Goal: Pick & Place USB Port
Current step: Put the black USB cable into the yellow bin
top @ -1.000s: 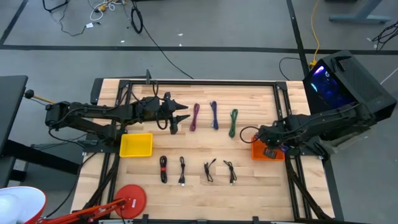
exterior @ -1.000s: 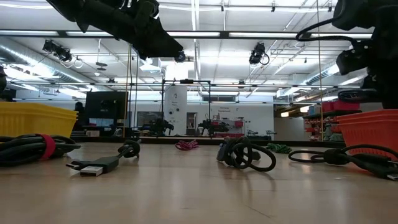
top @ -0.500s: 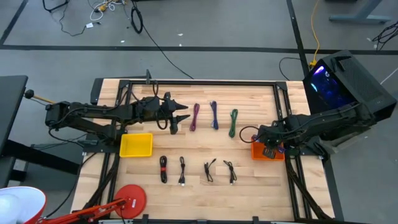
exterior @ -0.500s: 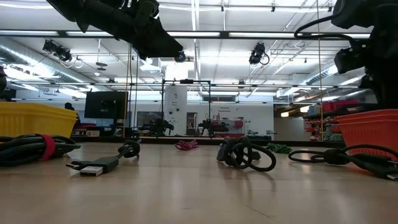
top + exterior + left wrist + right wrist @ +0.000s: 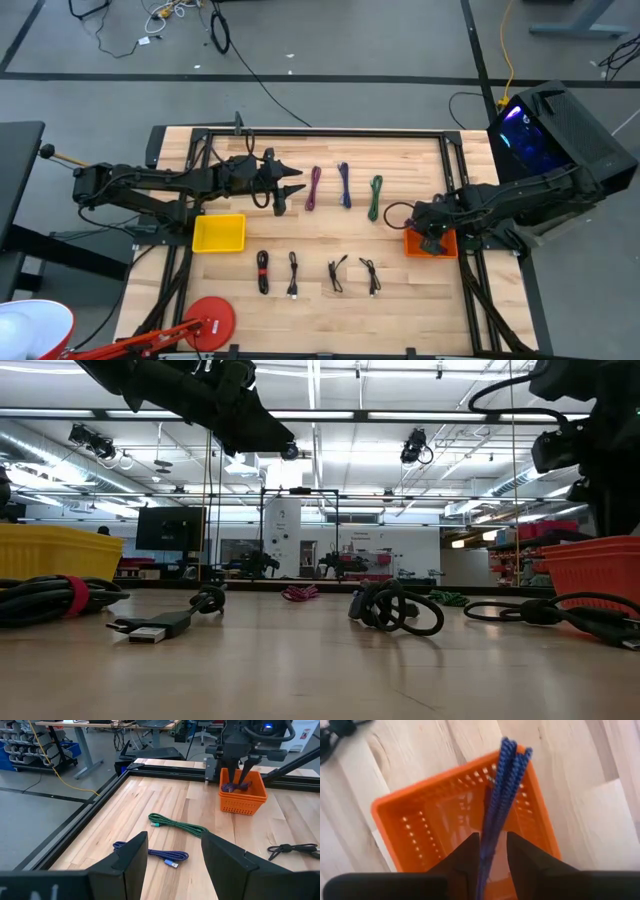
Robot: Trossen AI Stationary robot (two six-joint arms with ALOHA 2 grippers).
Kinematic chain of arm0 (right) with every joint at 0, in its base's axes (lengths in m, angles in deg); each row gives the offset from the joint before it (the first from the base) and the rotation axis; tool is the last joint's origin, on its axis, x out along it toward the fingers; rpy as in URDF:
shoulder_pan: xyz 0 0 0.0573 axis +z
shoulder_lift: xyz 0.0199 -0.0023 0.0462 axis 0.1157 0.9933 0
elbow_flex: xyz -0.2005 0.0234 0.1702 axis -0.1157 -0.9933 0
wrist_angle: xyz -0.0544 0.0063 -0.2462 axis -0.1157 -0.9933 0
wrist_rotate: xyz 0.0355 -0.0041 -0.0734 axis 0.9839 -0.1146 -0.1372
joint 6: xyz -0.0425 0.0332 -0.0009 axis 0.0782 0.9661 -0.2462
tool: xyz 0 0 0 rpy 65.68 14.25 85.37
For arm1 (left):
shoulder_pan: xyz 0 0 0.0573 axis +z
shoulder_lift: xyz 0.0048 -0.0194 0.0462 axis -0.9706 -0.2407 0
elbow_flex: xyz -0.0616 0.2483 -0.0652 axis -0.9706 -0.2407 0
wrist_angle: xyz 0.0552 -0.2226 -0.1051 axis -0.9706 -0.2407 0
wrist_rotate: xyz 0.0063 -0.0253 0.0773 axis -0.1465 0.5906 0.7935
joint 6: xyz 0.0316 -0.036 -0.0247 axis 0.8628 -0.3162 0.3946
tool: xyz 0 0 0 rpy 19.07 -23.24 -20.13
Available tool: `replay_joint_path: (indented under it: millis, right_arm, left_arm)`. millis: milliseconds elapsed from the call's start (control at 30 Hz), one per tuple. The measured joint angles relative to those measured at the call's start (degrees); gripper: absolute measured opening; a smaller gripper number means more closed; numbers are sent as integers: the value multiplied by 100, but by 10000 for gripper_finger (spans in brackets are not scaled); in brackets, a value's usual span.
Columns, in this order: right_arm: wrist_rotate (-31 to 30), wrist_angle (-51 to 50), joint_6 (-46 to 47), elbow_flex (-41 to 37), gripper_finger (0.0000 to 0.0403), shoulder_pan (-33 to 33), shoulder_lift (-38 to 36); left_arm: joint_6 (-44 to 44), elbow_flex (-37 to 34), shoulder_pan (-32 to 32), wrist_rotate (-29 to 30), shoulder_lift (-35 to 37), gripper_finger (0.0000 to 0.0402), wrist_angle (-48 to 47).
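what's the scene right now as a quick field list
right pincer: above orange bin, blue cable between its fingers
orange bin: right side of table
left pincer: open, hovering over the table's left half, holding nothing
yellow bin: left side of table
loose cables: purple, blue, green in far row; four black ones in near row

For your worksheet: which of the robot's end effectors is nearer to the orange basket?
The right. The right end effector hangs directly above the orange basket, a blue cable between its fingers. The left end effector hovers across the table, near the purple cable.
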Motion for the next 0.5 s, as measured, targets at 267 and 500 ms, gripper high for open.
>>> replay_joint_path:
  millis: [267,500]
  right_arm:
    - [-507,10,-107,0,112,0,0]
    - [-473,6,-164,0,124,0,-30]
  left_arm:
    - [-2,2,0,0,0,190,0]
    - [-28,2,0,-2,0,190,0]
